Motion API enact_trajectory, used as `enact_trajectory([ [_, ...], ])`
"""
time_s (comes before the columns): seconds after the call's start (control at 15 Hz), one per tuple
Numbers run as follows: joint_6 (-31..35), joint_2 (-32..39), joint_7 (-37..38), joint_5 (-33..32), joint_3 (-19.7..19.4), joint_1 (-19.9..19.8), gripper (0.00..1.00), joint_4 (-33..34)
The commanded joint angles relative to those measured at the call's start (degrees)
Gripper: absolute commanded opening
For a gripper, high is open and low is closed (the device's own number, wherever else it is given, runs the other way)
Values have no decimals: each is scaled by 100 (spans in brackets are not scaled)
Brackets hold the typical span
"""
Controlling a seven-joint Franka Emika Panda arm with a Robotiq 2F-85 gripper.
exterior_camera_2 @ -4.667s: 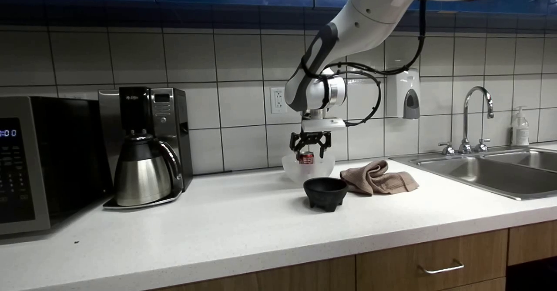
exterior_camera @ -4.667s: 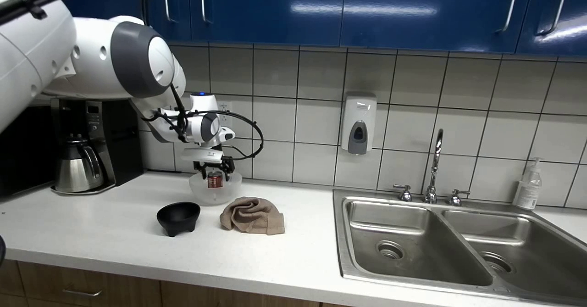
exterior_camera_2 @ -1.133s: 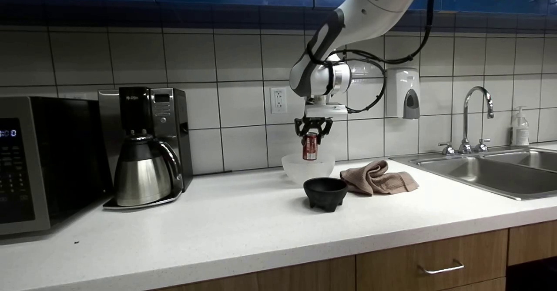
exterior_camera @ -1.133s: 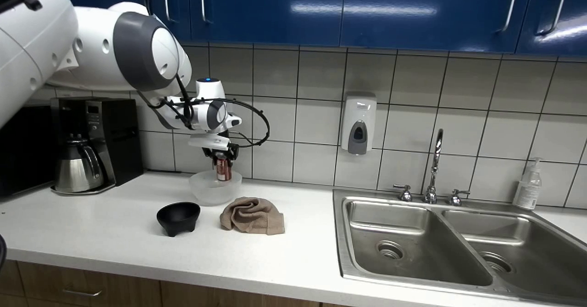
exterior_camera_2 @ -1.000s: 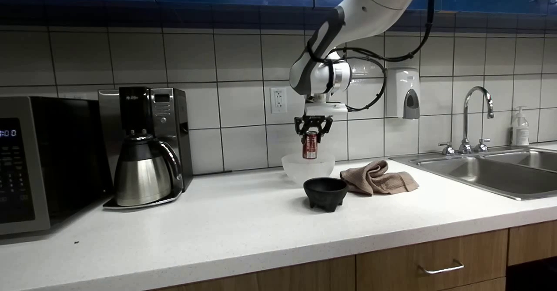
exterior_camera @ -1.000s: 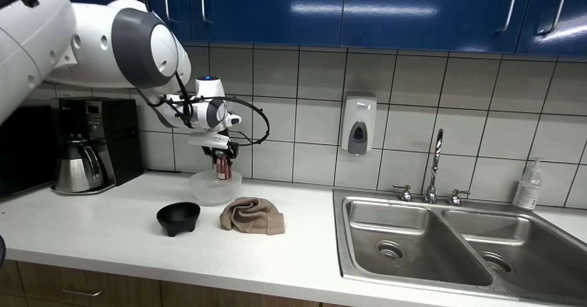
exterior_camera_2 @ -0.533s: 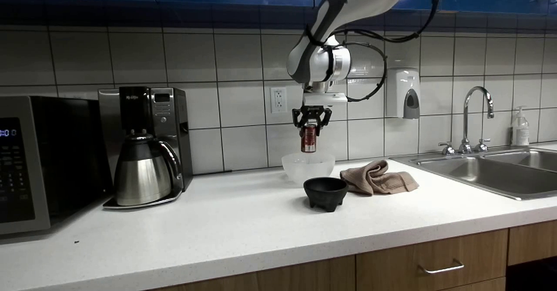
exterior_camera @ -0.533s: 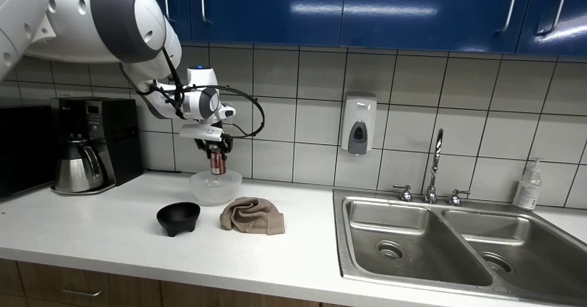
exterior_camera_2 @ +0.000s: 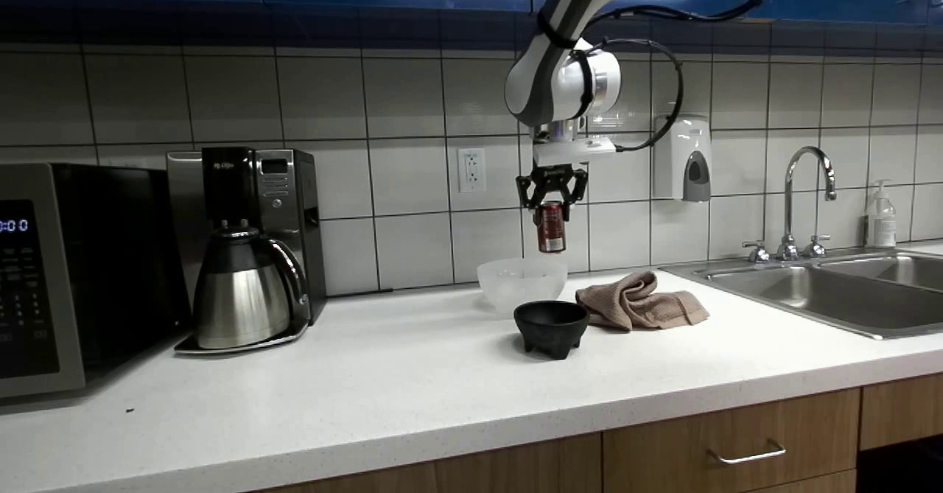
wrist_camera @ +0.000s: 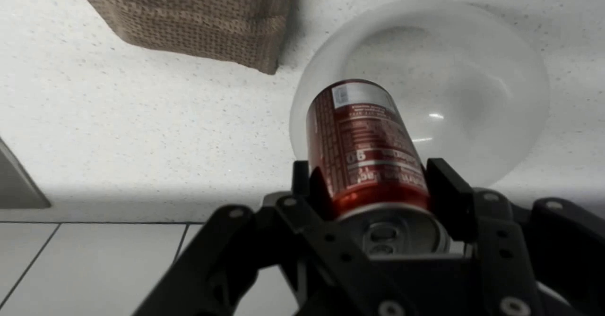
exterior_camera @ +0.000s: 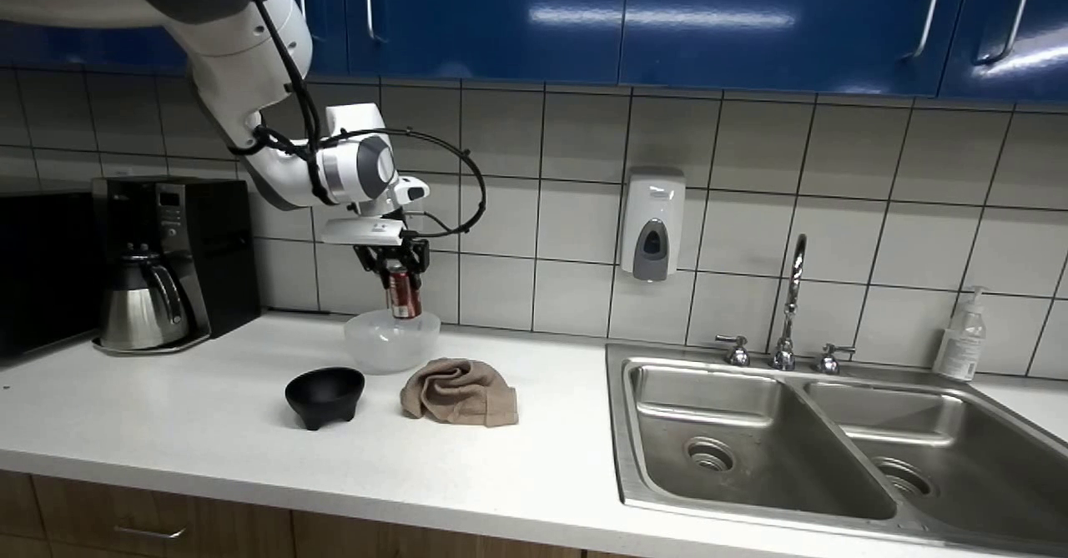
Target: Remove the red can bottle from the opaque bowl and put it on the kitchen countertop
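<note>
The red can [exterior_camera_2: 552, 233] hangs in the air with my gripper [exterior_camera_2: 552, 217] shut on its top end. Its bottom points down, a bit slanted, above the rim of the translucent bowl [exterior_camera_2: 516, 287]. One exterior view shows a gap between can and bowl. In the wrist view the black fingers [wrist_camera: 449, 198] press the can [wrist_camera: 368, 141] from both sides near its lid. Below it there, toward the right, lies the whitish bowl [wrist_camera: 524, 84] with nothing seen inside. The bowl stands on the white kitchen countertop [exterior_camera_2: 412, 397].
A black footed bowl [exterior_camera_2: 552, 331] and a crumpled brown towel [exterior_camera_2: 648, 309] sit close in front of and beside the whitish bowl. The coffee maker [exterior_camera_2: 243, 287] and microwave [exterior_camera_2: 66, 279] stand at one side, the sink [exterior_camera: 751, 424] at the other. The tiled wall [exterior_camera_2: 412, 250] rises behind.
Open around the can in the bowl at first, my gripper has shut on it and lifted it out. Lately the can has shifted right in both exterior views.
</note>
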Motion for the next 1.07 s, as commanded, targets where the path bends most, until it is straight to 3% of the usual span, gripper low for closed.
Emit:
enact_trajectory([
  [0.0,183,-790,493,-498,-255,92,38,-1022],
  [0.53,-47,-1933,1242,-1271,-450,-8,38,-2233],
  [1.0,-32,-2504,955,-1161,-320,-439,38,-3179],
])
